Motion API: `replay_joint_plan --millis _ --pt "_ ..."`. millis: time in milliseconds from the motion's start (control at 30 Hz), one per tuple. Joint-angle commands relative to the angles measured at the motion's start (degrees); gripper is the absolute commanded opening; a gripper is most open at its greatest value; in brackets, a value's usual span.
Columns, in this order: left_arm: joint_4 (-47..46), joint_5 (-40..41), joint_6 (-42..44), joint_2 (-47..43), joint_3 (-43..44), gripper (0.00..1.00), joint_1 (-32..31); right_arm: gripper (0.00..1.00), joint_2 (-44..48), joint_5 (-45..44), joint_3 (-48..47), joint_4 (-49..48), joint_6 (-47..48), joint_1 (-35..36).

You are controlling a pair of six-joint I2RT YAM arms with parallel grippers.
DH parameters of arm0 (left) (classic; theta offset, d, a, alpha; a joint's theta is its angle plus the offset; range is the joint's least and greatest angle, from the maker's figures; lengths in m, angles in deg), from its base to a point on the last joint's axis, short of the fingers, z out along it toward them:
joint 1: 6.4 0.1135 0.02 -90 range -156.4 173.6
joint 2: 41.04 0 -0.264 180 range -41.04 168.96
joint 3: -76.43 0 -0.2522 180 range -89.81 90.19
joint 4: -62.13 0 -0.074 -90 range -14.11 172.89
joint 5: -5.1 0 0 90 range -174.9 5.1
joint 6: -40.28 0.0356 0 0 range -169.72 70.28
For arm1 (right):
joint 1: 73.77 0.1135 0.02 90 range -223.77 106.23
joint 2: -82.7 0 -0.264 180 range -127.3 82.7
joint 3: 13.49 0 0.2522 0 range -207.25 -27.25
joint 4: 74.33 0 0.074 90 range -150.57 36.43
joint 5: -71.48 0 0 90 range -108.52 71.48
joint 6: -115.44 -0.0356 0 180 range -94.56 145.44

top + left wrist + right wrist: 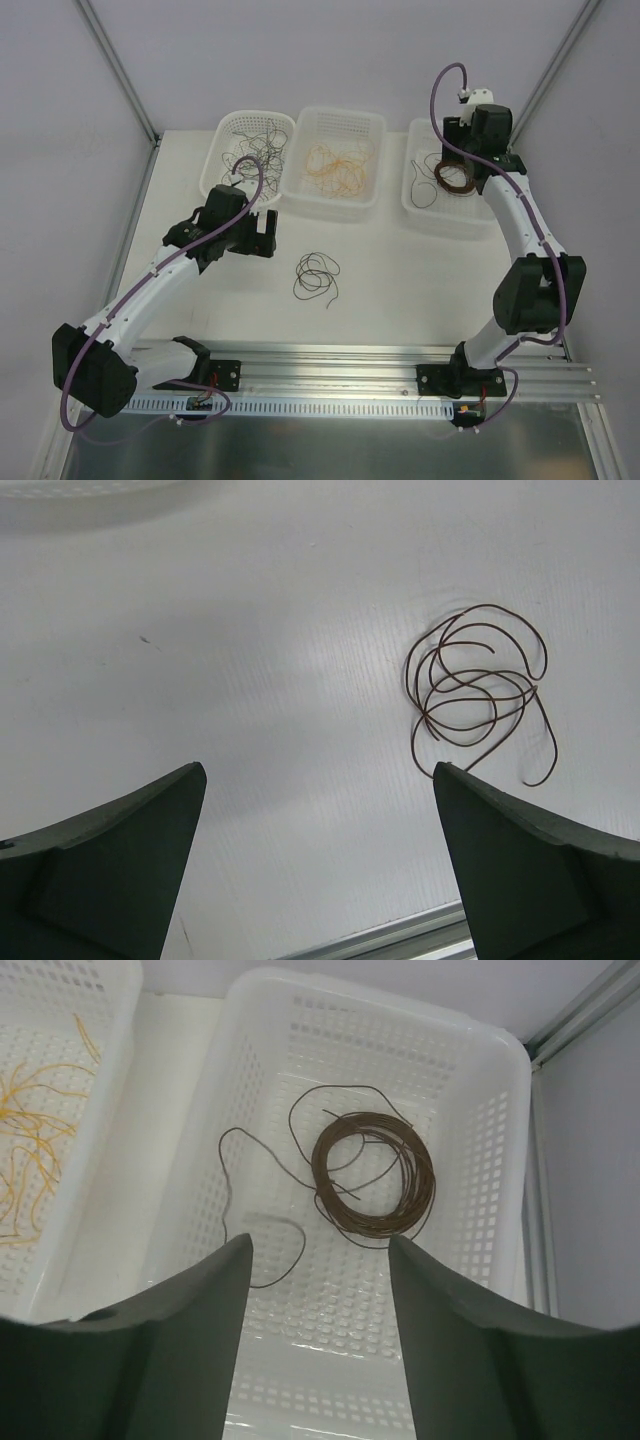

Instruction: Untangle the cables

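Observation:
A loose tangle of thin dark-brown cable point(318, 275) lies on the white table between the arms; in the left wrist view it point(470, 695) is ahead and to the right. My left gripper point(262, 236) is open and empty point(315, 768), above the table to the left of this tangle. Black cables point(255, 150) fill the left basket and orange-yellow cables point(338, 165) the middle one. My right gripper point(462, 162) is open and empty point(320, 1240), above the right basket.
Three white perforated baskets stand in a row at the back: left point(212, 160), middle point(330, 205), right point(440, 222). The right basket point(510, 1110) holds a wound brown wire ring point(372, 1172) and a loose thin strand point(228, 1200). A metal rail point(400, 360) runs along the near edge.

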Motion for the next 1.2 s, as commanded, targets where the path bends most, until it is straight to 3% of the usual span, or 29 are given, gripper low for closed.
replay_joint_plan --millis 0,233,500,733,1167 --pt "0.15 0.77 1.18 -0.81 -0.33 0.99 0.76 0.62 3.79 3.8 0.26 1.17 -3.32 0.53" --pt "0.15 -0.11 1.18 -0.37 -0.42 0.99 0.93 0.66 12.76 8.98 11.76 6.09 -4.28 8.87" --pt "0.15 -1.16 1.18 0.95 -0.51 0.99 0.93 0.63 16.28 12.06 24.08 3.03 -11.66 27.15" --pt "0.15 -0.55 1.27 1.21 -0.51 0.99 0.93 0.49 6.89 11.98 24.27 -4.43 -16.93 37.09" --pt "0.15 -1.08 1.45 1.13 -0.51 0.99 0.84 0.36 -9.47 11.98 19.09 -11.04 -22.13 41.84"
